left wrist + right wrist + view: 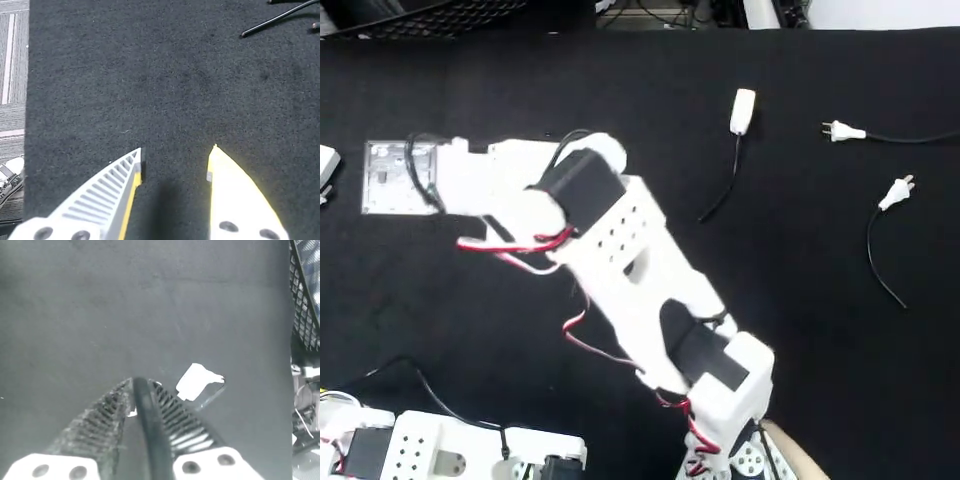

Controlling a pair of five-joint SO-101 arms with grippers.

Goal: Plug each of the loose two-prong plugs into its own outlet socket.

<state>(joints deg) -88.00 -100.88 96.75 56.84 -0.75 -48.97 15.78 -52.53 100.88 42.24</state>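
On the table, a matt black cloth (820, 350) covers the whole working surface. Positions below are given by the high view.

- Clear-and-white square part: on the right arm's wrist end at 9 o'clock, above the cloth.
- White jointed right arm (640, 270): rooted at 5 o'clock and stretched diagonally toward 10 o'clock, with its wrist end above the cloth. Red and black wires hang loose along it.
- Right gripper (144, 386): fingers pressed together on a thin black cable (150, 440) that runs out between them. A small white piece (197, 381) lies on the cloth just past the fingertips; plug or socket cannot be told.
- White left arm (430, 445): folded low at 7 o'clock.
- Left gripper (177, 148): jaws spread apart with nothing between them, above bare cloth. A loose black cable end (275, 19) lies well ahead of it.
- White oblong socket (743, 110): at 1 o'clock, its black cord trailing toward 7 o'clock.
- White two-prong plug (842, 131): at 2 o'clock, prongs pointing toward 9 o'clock, its cord running off to 3 o'clock.
- Small white angled plug (896, 192): at 3 o'clock, its cord curving down toward 5 o'clock.

Both plugs and the socket lie loose.

Room — a black mesh panel (420, 18) stands beyond the cloth at 11 o'clock. A grey striped floor covering (12, 60) borders the cloth in the left wrist view.
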